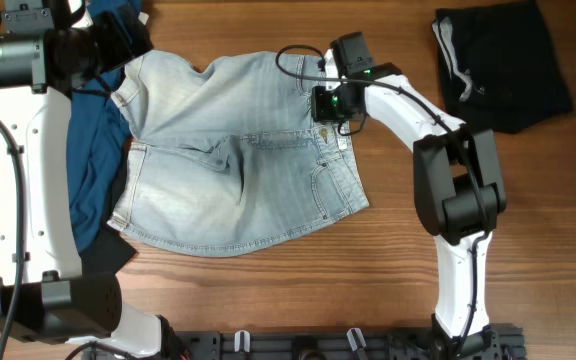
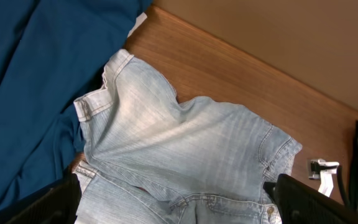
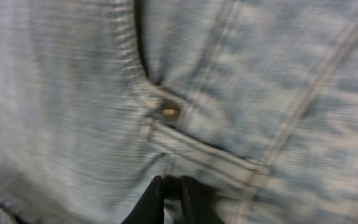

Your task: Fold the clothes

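Note:
Pale-blue denim shorts (image 1: 238,150) lie spread across the middle of the table, also in the left wrist view (image 2: 191,149) and filling the right wrist view (image 3: 229,93). My right gripper (image 1: 330,112) is down on their right edge near the waistband; its fingers (image 3: 173,184) are shut on a pinch of denim just below a rivet. My left gripper (image 1: 118,45) hovers above the shorts' upper left corner, its fingers (image 2: 173,199) wide open and empty. A dark-blue shirt (image 1: 88,170) lies under the left side. Black shorts with a white drawstring (image 1: 503,60) lie at the top right.
The wooden table (image 1: 528,230) shows bare to the right and along the front. The right arm's cable loops over the shorts' top edge (image 1: 298,60). The arm bases stand at the front edge.

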Tool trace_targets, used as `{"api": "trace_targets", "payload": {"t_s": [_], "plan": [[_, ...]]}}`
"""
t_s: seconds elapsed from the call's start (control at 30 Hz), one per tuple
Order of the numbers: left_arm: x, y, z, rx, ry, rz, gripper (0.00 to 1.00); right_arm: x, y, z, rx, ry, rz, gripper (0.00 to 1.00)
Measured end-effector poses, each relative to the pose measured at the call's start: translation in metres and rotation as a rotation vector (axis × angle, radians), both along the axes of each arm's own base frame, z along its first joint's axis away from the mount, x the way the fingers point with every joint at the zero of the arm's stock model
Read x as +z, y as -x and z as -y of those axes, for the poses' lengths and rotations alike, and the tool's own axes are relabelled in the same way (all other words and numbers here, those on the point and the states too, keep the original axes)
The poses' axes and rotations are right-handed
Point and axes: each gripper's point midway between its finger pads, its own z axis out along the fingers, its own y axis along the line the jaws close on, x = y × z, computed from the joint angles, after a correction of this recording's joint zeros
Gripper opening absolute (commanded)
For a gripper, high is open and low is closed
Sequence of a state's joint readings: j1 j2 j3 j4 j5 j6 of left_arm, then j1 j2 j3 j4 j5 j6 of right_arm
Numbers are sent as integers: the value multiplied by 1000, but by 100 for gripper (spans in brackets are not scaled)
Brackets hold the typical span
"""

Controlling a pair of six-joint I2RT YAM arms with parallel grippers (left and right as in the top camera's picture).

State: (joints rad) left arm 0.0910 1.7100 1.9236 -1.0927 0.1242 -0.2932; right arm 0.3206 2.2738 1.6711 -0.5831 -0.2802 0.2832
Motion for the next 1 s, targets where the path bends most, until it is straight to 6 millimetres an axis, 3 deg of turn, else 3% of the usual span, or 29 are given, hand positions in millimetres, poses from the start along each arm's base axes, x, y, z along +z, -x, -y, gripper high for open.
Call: {"api": "trace_targets", "payload": {"t_s": [0.27,0.6,0.63,0.7,0.73,0.87,0.9,0.97,1.0], "plan": [[0,0,1,-2,0,-2,100,-3,-13,34,-73,-36,-22,11],[-7,-2,0,-2,1,-17,98,0,-53,105,-154,-33,88,17],[-10,-4,0,-1,2,-25,97,0,-55,109,-159,-30,96,20],[-17,-6,0,-2,3,-43,96,0,-58,117,-162,-25,105,57],[-22,-8,0,-1,5,-54,96,1,-58,117,-161,-26,106,67],[-38,-15,-1,-1,8,-89,93,12,-58,112,-105,-30,105,81],[-42,-17,-1,-1,8,-94,98,14,-55,113,-97,-22,92,84],[-43,-18,-1,3,11,-95,100,19,-49,115,-91,-9,53,97],[-44,-18,-1,7,13,-99,100,25,-47,115,-91,-7,44,99]]}}
